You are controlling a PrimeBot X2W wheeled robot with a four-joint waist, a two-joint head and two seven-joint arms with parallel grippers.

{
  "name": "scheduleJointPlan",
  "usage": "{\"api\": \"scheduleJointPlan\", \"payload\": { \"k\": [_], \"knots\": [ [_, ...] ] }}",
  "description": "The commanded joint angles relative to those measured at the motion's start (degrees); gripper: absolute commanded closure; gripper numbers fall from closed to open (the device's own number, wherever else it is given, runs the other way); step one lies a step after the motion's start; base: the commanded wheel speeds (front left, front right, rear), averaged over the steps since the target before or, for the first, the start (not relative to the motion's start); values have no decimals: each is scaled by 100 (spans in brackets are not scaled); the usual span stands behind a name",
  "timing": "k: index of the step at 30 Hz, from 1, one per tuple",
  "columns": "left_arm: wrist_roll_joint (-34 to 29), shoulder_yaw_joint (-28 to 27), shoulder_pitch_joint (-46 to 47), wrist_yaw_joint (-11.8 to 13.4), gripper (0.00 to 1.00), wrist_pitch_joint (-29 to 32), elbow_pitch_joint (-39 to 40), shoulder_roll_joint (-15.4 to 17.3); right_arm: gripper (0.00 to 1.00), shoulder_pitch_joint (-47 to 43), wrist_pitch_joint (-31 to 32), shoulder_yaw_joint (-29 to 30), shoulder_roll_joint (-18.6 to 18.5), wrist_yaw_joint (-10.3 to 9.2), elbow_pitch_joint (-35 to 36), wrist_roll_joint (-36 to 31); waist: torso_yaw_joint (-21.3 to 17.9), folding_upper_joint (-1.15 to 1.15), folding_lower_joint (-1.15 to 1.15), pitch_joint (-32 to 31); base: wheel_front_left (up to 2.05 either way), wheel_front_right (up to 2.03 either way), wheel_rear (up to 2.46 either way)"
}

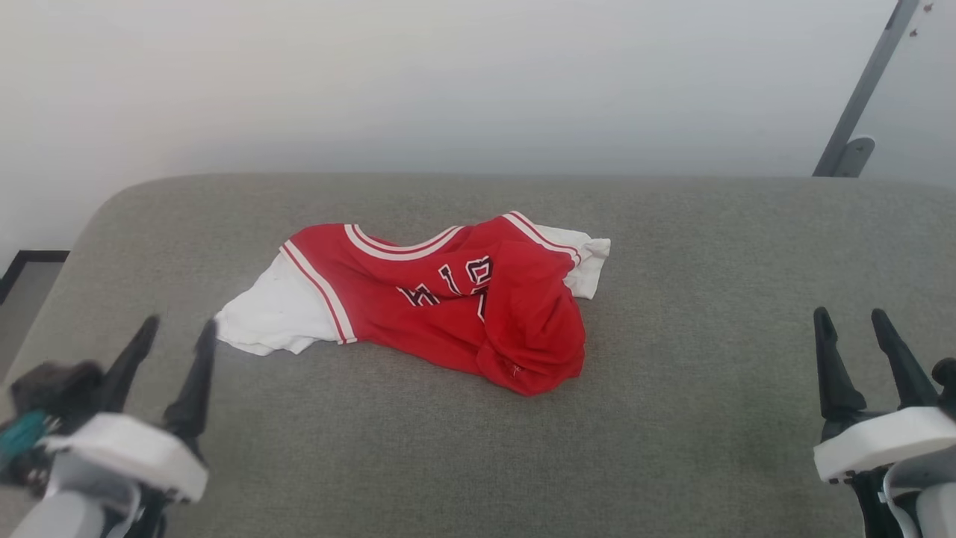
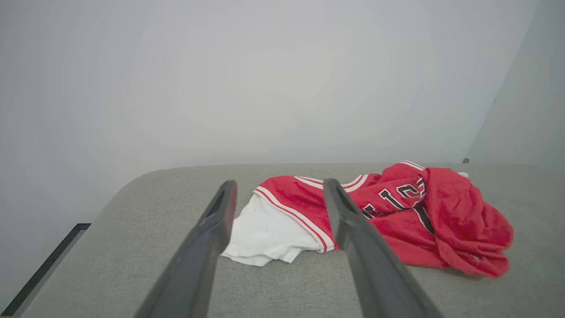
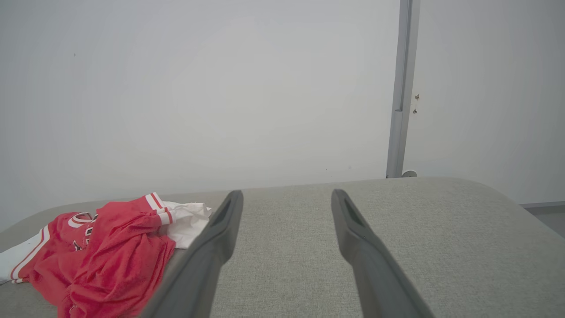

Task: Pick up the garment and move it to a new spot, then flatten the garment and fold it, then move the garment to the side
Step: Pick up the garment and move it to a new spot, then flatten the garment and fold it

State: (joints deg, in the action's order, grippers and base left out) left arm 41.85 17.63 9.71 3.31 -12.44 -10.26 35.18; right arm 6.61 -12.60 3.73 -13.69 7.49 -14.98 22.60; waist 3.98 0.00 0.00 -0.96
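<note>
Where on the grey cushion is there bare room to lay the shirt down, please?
The widest bare patch of cushion lies between the shirt and the right end effector. A narrower strip runs behind the shirt. It is tighter on the left, where the white sleeve lies near the left end effector.

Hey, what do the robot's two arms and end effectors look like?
The left end effector and the right end effector each have two long, dark, tapering fingers on a white block, joined to a pale grey forearm. A blurred dark bundle with a teal patch sits beside the left one.
</note>
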Motion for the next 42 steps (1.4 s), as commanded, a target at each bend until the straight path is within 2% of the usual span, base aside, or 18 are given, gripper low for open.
{"api": "scheduleJointPlan", "payload": {
  "k": [1,9,19,31,42],
  "knots": [
    [58,-101,-167,44,0,-78,59,15,0,-67,12,15,33,0,37,-26,18,0,0,-16,0,0,0],
    [182,-700,-999,61,0,-261,264,16,0,-168,62,129,126,0,157,-94,75,0,0,-81,0,0,0],
    [66,-978,-1200,-41,0,-278,365,-105,0,-224,111,179,160,0,244,-118,105,0,0,-107,0,0,0],
    [-21,-1069,-1218,-147,0,-282,402,-268,0,-251,142,175,172,-1,278,-93,152,0,0,-70,0,0,0],
    [-122,-898,-902,-202,0,-282,465,-560,0,380,308,-163,-58,0,45,-93,602,0,0,326,0,0,0]
  ]
}}
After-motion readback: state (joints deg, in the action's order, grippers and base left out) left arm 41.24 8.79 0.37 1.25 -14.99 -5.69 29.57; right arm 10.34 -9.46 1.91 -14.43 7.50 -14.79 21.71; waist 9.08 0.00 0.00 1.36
